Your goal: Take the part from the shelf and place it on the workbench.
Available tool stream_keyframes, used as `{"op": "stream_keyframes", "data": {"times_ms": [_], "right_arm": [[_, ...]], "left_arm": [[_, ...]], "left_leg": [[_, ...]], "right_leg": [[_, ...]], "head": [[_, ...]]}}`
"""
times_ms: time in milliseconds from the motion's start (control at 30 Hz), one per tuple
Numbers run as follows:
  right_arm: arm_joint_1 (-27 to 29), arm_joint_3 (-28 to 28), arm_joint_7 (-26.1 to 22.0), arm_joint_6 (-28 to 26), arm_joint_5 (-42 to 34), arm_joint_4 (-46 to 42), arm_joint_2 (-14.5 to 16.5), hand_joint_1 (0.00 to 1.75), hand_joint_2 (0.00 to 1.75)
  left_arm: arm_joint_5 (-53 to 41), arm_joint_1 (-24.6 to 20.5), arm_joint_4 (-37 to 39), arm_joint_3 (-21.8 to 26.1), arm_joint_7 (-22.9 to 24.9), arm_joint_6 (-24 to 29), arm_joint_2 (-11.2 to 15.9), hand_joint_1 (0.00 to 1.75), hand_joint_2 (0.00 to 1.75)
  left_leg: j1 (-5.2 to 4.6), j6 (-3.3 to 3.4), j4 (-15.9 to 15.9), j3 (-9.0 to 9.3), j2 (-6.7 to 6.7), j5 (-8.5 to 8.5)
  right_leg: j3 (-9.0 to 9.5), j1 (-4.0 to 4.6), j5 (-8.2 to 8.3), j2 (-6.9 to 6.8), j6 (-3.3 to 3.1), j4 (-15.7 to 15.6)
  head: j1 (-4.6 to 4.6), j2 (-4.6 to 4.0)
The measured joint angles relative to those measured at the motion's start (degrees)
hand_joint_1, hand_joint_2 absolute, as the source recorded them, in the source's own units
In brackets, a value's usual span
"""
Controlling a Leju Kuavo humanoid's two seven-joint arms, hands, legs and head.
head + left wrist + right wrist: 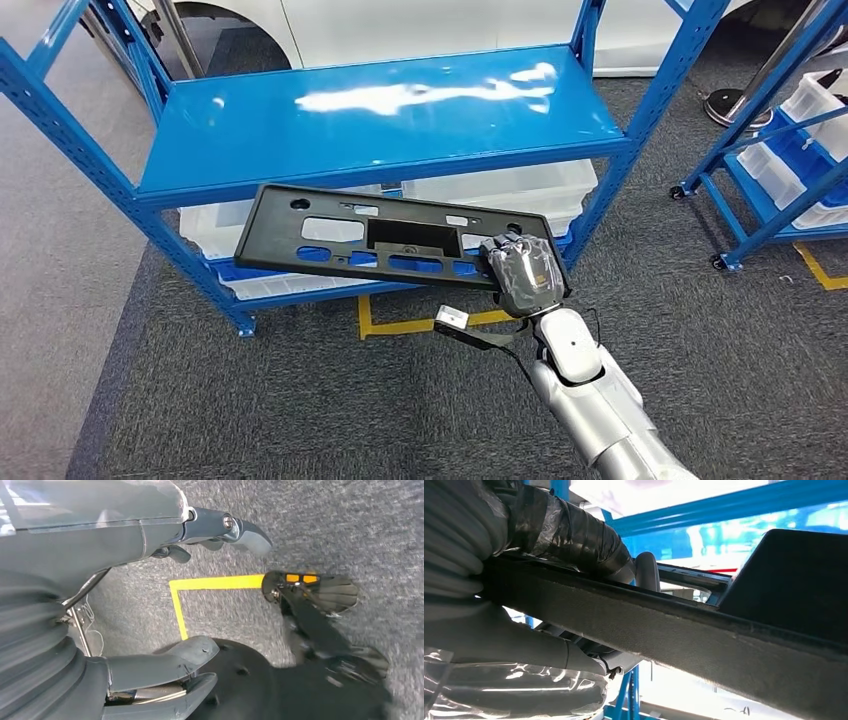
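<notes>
The part [385, 243] is a long flat black plastic panel with several cut-outs. It hangs in the air in front of the blue shelf [380, 105], below the top board, tilted slightly. My right hand [522, 275] grips its right end. In the right wrist view the panel's edge [704, 630] runs across between the thumb [524, 652] and the taped fingers [574, 537]. My left hand [165, 595] hangs over the grey carpet with its fingers apart and nothing in it.
White plastic bins [510, 190] sit on the lower shelf level behind the panel. A second blue rack [790, 150] with bins stands at the right. Yellow floor tape [400, 325] marks the carpet in front of the shelf.
</notes>
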Motion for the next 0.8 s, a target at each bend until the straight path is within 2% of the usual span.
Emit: {"op": "stream_keyframes", "data": {"times_ms": [33,67,133,167,200,233,300,333,367,400,467,500,533,567,600,633,700,767,800], "right_arm": [[-0.01,0.01,0.00,0.10,-0.15,0.02,0.01,1.75,1.75],[-0.02,0.02,0.00,0.24,-0.34,0.04,0.02,1.75,1.75],[-0.09,0.05,0.02,0.49,-0.65,0.08,0.03,1.75,1.75],[-0.13,0.05,0.04,0.54,-0.75,0.09,0.02,1.75,1.75],[-0.14,0.06,0.05,0.56,-0.81,0.11,0.00,1.75,1.75],[-0.10,0.06,0.08,0.56,-0.86,0.18,-0.02,1.75,1.75],[0.13,0.06,0.14,0.57,-0.93,0.37,-0.06,1.75,1.75],[0.29,0.06,0.17,0.56,-0.96,0.46,-0.08,1.75,1.75],[0.42,0.06,0.20,0.56,-0.96,0.55,-0.09,1.75,1.75],[0.50,0.06,0.20,0.55,-0.96,0.60,-0.10,1.75,1.75],[0.51,0.06,0.20,0.55,-0.96,0.66,-0.16,1.75,1.75],[0.48,0.06,0.20,0.54,-0.98,0.68,-0.20,1.75,1.75],[0.48,0.06,0.20,0.54,-1.01,0.71,-0.26,1.75,1.75],[0.49,0.06,0.20,0.55,-1.04,0.73,-0.32,1.75,1.75],[0.44,0.06,0.20,0.56,-1.08,0.74,-0.36,1.75,1.75],[0.40,0.06,0.20,0.58,-1.09,0.75,-0.38,1.75,1.75],[0.29,0.07,0.20,0.63,-1.13,0.73,-0.39,1.75,1.75],[0.32,0.07,0.24,0.67,-1.25,0.72,-0.42,1.75,1.75],[0.37,0.07,0.28,0.69,-1.29,0.74,-0.45,1.75,1.75]], "left_arm": [[-0.14,0.02,0.01,0.00,0.24,-0.22,-0.01,0.00,1.75],[-0.25,0.04,0.01,0.01,0.49,-0.42,-0.01,0.00,1.75],[-0.17,0.06,0.02,0.15,0.57,-0.46,-0.09,0.00,1.75],[0.00,0.05,0.01,0.28,0.43,-0.34,-0.15,0.00,1.75],[0.15,0.06,0.01,0.41,0.29,-0.19,-0.20,0.00,1.75],[0.25,0.08,0.00,0.50,0.19,-0.05,-0.22,0.00,1.75],[0.29,0.19,0.01,0.58,0.05,0.12,-0.23,0.00,1.75],[0.29,0.25,0.01,0.61,-0.02,0.14,-0.23,0.00,1.75],[0.29,0.29,0.01,0.63,-0.06,0.14,-0.25,0.00,1.75],[0.29,0.31,0.01,0.64,-0.09,0.14,-0.28,0.00,1.75],[0.29,0.31,0.01,0.68,-0.12,0.15,-0.43,0.00,1.75],[0.29,0.27,0.01,0.69,-0.14,0.16,-0.53,0.00,1.75],[0.28,0.23,0.01,0.71,-0.18,0.18,-0.62,0.00,1.75],[0.27,0.20,0.01,0.72,-0.23,0.19,-0.72,0.00,1.75],[0.24,0.21,0.01,0.73,-0.28,0.20,-0.75,0.00,1.75],[0.20,0.24,0.01,0.74,-0.34,0.23,-0.77,0.00,1.75],[0.12,0.26,0.01,0.77,-0.43,0.28,-0.76,0.00,1.75],[0.09,0.23,0.02,0.78,-0.50,0.32,-0.76,0.00,1.75],[0.08,0.26,0.02,0.78,-0.51,0.31,-0.76,0.00,1.75]], "left_leg": [[-0.15,0.28,-2.37,1.32,-0.07,-0.82],[-0.35,0.65,-3.50,1.82,-0.15,-1.27],[-0.23,1.64,-3.98,1.44,-0.34,-0.72],[-0.12,2.21,-4.12,1.33,-0.43,-0.32],[0.00,2.76,-4.27,1.18,-0.50,0.08],[-0.02,3.13,-4.25,0.94,-0.64,0.42],[-0.16,3.45,-4.06,0.12,-1.13,0.96],[-0.23,3.46,-3.91,-0.25,-1.53,1.16],[-0.29,3.43,-3.72,-0.55,-1.97,1.28],[-0.34,3.40,-3.53,-0.74,-2.47,1.34],[-0.41,3.24,-3.14,-1.09,-3.46,1.38],[-0.37,3.05,-3.00,-1.35,-4.00,1.46],[-0.24,2.75,-2.93,-1.66,-4.51,1.60],[-0.08,2.37,-2.97,-1.98,-5.08,1.81],[0.03,1.96,-3.07,-2.20,-5.69,2.02],[0.07,1.58,-3.02,-2.41,-5.60,1.99],[-0.14,0.95,-0.96,-3.55,-3.60,0.40],[-0.12,0.45,5.35,-6.49,-1.08,-3.08],[-0.01,0.18,8.92,-8.15,-0.60,-4.49]], "right_leg": [[-0.30,0.03,0.35,-0.09,0.32,0.20],[-0.43,0.04,0.73,-0.20,0.66,0.20],[-0.59,-0.01,1.02,-0.23,1.32,0.23],[-0.95,-0.04,0.23,-0.10,1.58,1.01],[-1.74,-0.05,-1.32,0.10,1.77,2.98],[-3.00,-0.15,-3.52,0.30,1.89,6.27],[-5.71,-0.20,-7.38,0.49,1.99,13.90],[-6.20,-0.21,-8.04,0.53,1.96,15.95],[-5.57,-0.20,-7.60,0.62,1.83,15.75],[-3.77,-0.19,-6.21,0.88,1.61,13.23],[0.85,-0.23,-3.52,3.07,0.89,5.68],[2.42,-0.23,-2.81,4.13,0.60,2.89],[3.14,-0.19,-2.72,4.87,0.41,1.47],[3.26,-0.11,-2.79,4.82,0.34,1.23],[3.32,-0.05,-2.77,4.12,0.27,0.75],[3.48,-0.15,-2.69,3.34,0.11,0.24],[3.90,-0.45,-2.39,1.80,-0.36,-0.89],[3.95,-0.49,-2.22,0.36,-0.68,-1.14],[3.83,-0.44,-2.23,-0.43,-0.70,-1.02]], "head": [[0.01,0.00],[0.01,0.00],[0.04,0.00],[0.07,0.00],[0.10,0.00],[0.13,0.00],[0.14,0.00],[0.14,0.00],[0.14,0.00],[0.14,0.00],[0.10,0.00],[0.12,0.00],[0.10,0.00],[0.13,0.00],[0.16,0.00],[0.14,0.00],[0.05,0.00],[-0.02,0.00],[-0.02,0.00]]}}
